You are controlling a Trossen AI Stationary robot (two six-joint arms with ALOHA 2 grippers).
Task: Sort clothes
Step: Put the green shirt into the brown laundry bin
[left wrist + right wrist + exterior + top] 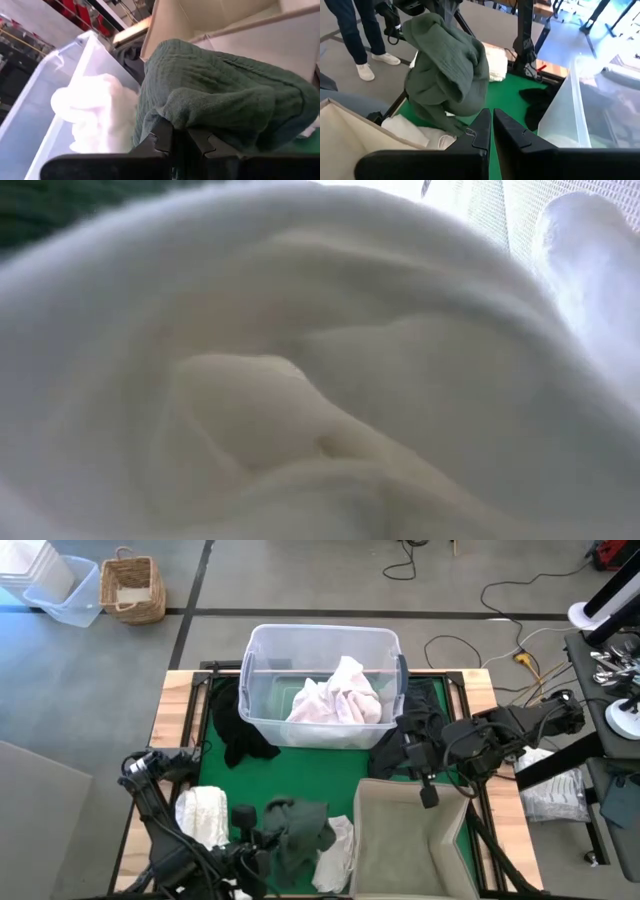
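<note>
Worktop (215, 775) green-matted; clear tub (320, 645) at 12 o'clock holds white clothes (338, 695), beige box (410, 840) at 5. Left pincer (172, 145) at 7 clenched on green garment (298, 830), lifted. Right pincer (491, 131) at 3 clenched, empty, waiting. Step: carrying a dark item; next likely swing toward box and release

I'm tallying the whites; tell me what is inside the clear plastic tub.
The clear plastic tub holds a crumpled pile of white clothes, piled toward its right side. Anything under that pile is covered and cannot be seen.
</note>
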